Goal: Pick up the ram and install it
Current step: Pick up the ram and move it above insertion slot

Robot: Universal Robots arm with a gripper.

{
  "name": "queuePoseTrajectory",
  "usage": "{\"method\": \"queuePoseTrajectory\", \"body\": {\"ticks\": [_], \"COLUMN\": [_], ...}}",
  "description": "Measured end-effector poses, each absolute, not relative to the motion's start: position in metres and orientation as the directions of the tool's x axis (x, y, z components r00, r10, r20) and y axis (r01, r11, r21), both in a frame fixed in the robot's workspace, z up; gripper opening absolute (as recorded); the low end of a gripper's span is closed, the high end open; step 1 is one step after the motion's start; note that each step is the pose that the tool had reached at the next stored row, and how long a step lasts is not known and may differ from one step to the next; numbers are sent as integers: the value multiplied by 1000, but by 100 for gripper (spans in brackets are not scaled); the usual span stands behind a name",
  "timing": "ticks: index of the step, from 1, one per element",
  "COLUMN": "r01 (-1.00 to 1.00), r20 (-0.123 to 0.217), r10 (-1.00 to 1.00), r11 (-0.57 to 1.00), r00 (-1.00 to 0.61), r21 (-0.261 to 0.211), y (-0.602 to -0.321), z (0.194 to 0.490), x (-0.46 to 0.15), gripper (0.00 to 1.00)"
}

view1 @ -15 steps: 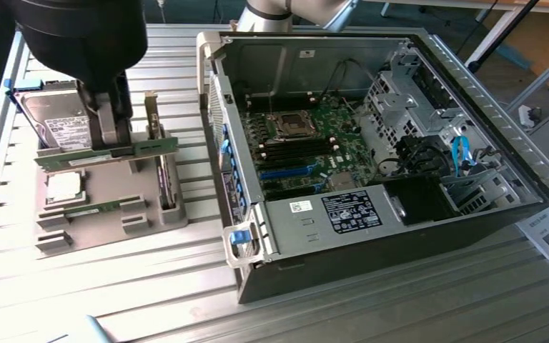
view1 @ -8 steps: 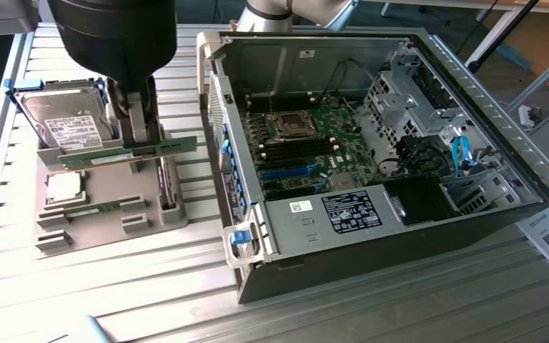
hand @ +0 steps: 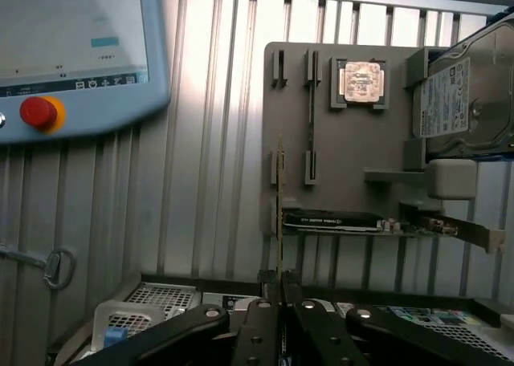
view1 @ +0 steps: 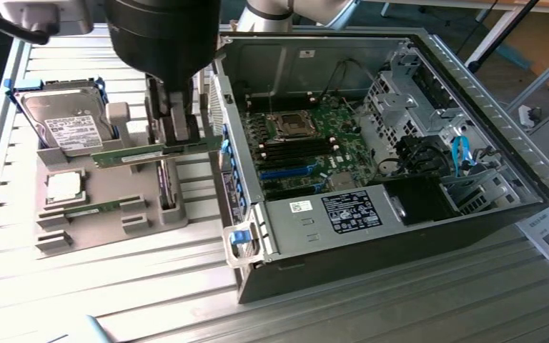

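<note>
Green, long and narrow, the ram [view1: 151, 152] is a thin circuit-board stick, and the black two-fingered gripper [view1: 174, 139] is clamped on it near its middle. The stick lies roughly level in the exterior view, over the edge of the grey plastic holder tray [view1: 112, 187] that faces the open black and silver computer case [view1: 351, 250]. One end of the stick reaches close to the case's near wall. From the wrist view the ram [hand: 279, 213] is seen edge-on as a thin line running out from between the closed fingers of the gripper [hand: 281, 290].

On the tray [hand: 337, 149] sit several other parts:
- a second green memory stick [view1: 88, 210], standing in slots
- a square silver processor chip [view1: 65, 187]
- a silver hard drive with a white label [view1: 65, 123]
- a dark expansion card with a metal bracket [hand: 333, 220]

Inside the case the green motherboard [view1: 317, 139] lies exposed. Tray and case both rest on a slatted metal table [view1: 160, 286]. A grey teach pendant with a red round button [hand: 36, 111] shows in the wrist view.
</note>
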State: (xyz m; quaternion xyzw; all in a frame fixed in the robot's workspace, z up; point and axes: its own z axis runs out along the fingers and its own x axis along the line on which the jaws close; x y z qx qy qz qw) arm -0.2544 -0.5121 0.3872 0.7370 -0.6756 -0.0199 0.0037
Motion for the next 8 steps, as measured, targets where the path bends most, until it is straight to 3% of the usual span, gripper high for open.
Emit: {"method": "queuePoseTrajectory", "body": {"ticks": [8], "r01": [-995], "r20": [-25], "r10": [-996], "r11": [-87], "r00": [86], "r21": [41], "y": [-514], "z": [387], "x": [-221], "gripper": [13]}}
